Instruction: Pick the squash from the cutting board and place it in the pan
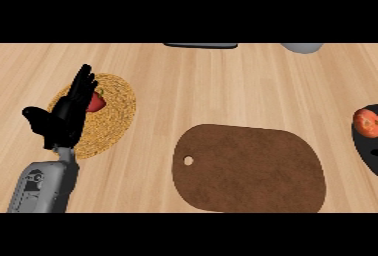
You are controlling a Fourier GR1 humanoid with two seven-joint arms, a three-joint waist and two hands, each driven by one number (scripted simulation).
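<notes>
The brown cutting board [251,170] lies in the lower middle of the counter with nothing on it. At the right edge, part of a black pan [365,150] shows, and an orange-red rounded piece of produce [365,122] that may be the squash lies inside it, cut off by the frame. My left hand [63,120] is at the far left, open with fingers straight and pointing away from me. My right hand is nowhere in view.
Under my left hand lies a round woven mat [114,117] with a small red item [97,102] on it, partly hidden by the fingers. At the counter's far edge sit a dark flat object [201,45] and a grey rounded one [301,47].
</notes>
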